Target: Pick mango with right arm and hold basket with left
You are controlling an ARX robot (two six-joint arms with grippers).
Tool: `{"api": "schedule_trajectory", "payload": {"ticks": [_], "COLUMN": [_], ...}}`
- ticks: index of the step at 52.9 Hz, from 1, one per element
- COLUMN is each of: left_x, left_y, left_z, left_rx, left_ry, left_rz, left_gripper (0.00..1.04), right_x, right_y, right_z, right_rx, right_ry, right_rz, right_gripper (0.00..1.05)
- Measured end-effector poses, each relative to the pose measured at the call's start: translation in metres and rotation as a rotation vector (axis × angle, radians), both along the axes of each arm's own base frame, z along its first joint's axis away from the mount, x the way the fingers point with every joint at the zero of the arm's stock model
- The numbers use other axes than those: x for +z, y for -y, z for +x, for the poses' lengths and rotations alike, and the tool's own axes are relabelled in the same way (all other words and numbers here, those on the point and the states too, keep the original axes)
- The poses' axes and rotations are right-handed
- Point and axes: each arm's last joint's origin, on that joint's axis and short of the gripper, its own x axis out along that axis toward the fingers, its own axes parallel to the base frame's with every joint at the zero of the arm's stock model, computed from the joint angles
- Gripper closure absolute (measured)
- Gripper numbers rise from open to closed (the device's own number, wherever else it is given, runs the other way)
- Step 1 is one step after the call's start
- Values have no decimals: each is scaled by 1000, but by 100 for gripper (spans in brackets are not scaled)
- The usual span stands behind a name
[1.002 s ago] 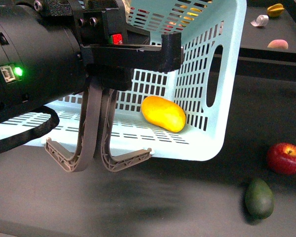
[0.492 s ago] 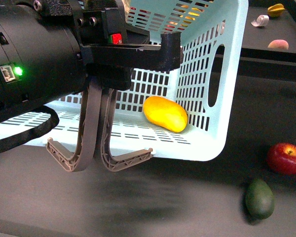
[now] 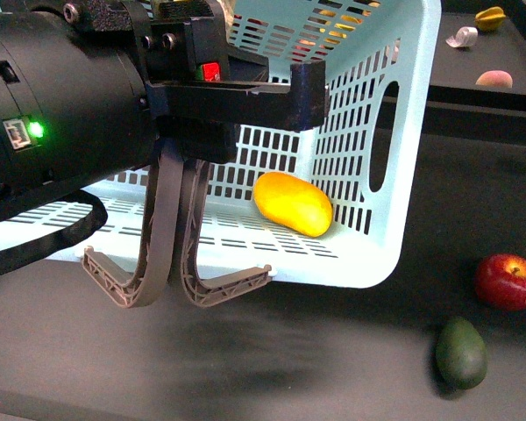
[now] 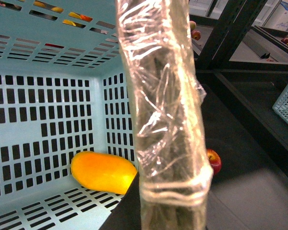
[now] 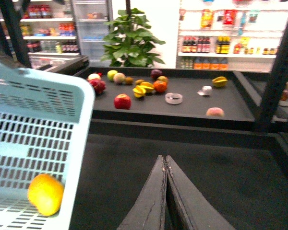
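Note:
The pale turquoise basket (image 3: pixel 368 175) hangs tilted above the dark table. The two grey-brown fingers of my left gripper (image 3: pixel 186 145) are shut on the basket's handle. The yellow-orange mango (image 3: pixel 292 203) lies inside the basket against its right wall. In the left wrist view the plastic-wrapped basket handle fills the middle, with the mango (image 4: pixel 103 172) and the basket wall (image 4: pixel 38 110) behind it. In the right wrist view my right gripper (image 5: pixel 165 160) is shut and empty over the dark table, to the right of the basket (image 5: pixel 43 120) and the mango (image 5: pixel 45 194). The right gripper is out of the front view.
A red apple (image 3: pixel 507 281) and a dark green avocado (image 3: pixel 460 353) lie on the table right of the basket. A raised shelf behind holds more fruit (image 3: pixel 494 79), seen too in the right wrist view (image 5: pixel 153 86). Black frame posts (image 4: pixel 225 33) stand nearby.
The basket and the mango in it have shifted very slightly to the right. The left arm has barely moved.

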Motion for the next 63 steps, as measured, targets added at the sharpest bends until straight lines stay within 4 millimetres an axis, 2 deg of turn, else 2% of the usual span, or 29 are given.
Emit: {"api": "schedule_trajectory", "payload": {"ticks": [28,37,61,63], "left_x": [0,0,0,0], "left_y": [0,0,0,0], "left_z": [0,0,0,0], "left_rx": [0,0,0,0], "left_ry": [0,0,0,0], "left_rz": [0,0,0,0], "left_gripper": [97,97,97,97], "right_x": [-1,-3,-3,-3], "right_y": [1,1,1,1], "right_z": [-10,-20,-20,-20], "right_rx": [-3,-3,-3,-3], "right_ry": [-1,-6,-7,-7], "right_rz": [0,-1,-1,-2], "right_gripper": [103,103,103,99]}}
